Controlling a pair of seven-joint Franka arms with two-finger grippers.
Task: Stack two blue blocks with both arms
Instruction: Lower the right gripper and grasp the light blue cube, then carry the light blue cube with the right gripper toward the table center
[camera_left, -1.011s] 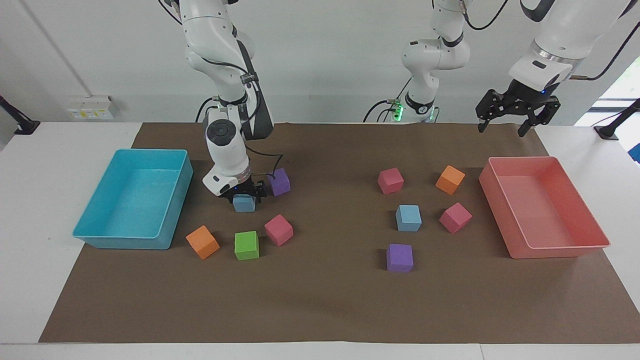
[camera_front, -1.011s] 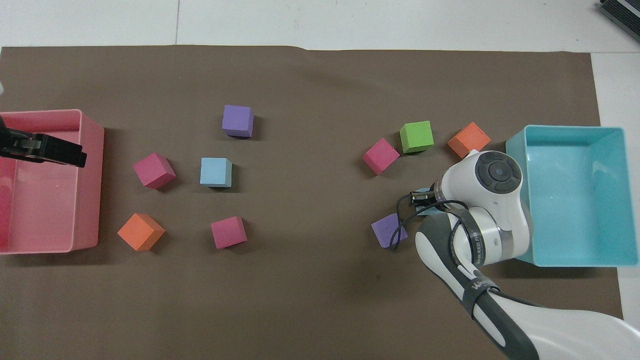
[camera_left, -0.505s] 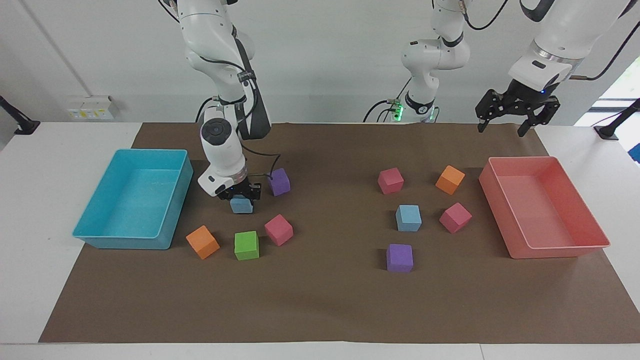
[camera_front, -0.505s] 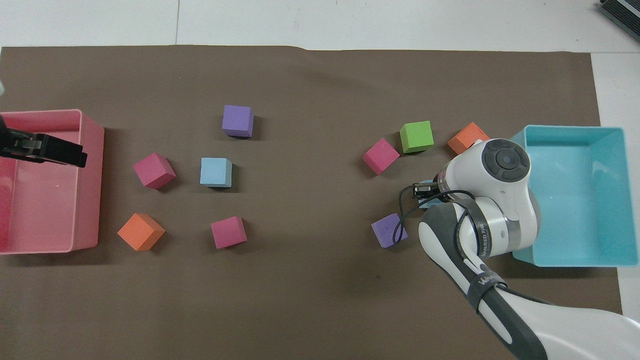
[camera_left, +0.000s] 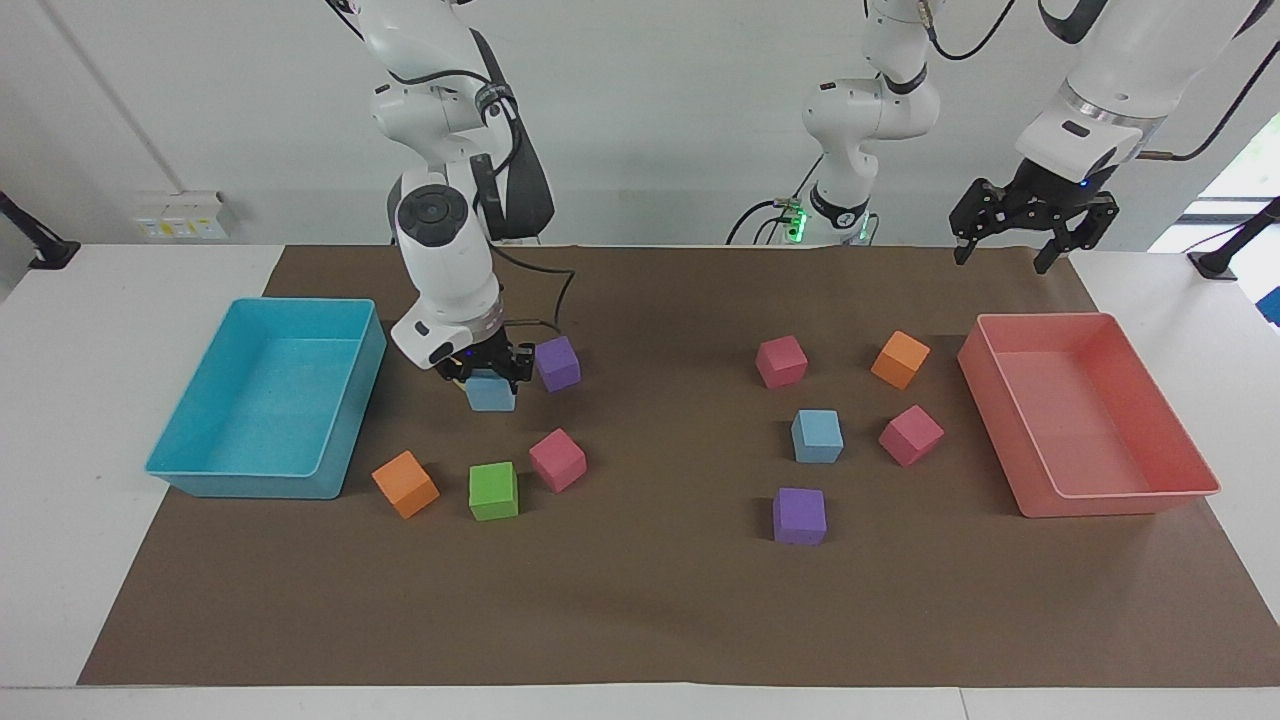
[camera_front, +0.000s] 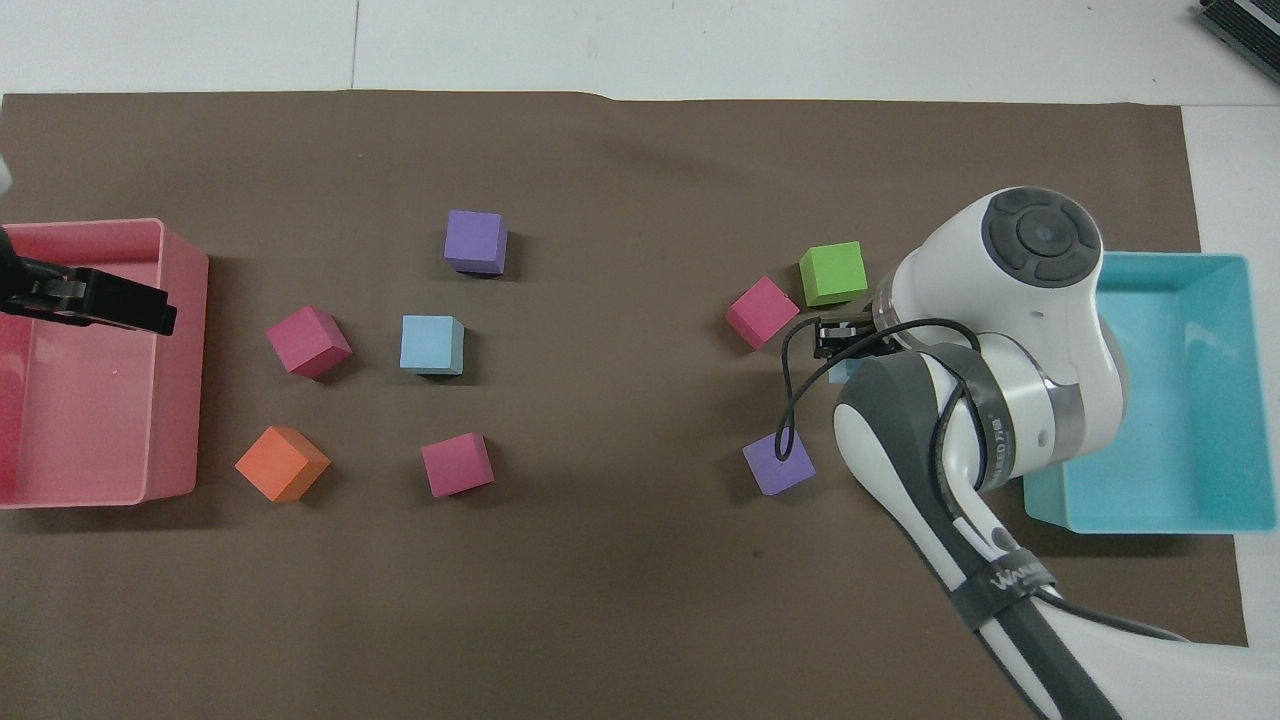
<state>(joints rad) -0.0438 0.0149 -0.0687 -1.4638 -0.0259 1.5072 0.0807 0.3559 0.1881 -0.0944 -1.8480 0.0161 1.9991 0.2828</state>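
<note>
While clamped, blue block (camera_left: 490, 391) between right jaws.

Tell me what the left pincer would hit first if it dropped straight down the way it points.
The left pincer, open, hangs pointing down above the brown mat, beside the inner long side of the pink tray. It would probably meet the mat there, though depth is unclear and the tray's rim is close.

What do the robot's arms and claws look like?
Both arms are white and rounded, with dark bands at the joints. The right arm has a round dark grey cap and a loose black cable. The left gripper and right gripper are black, each with two fingers.
</note>
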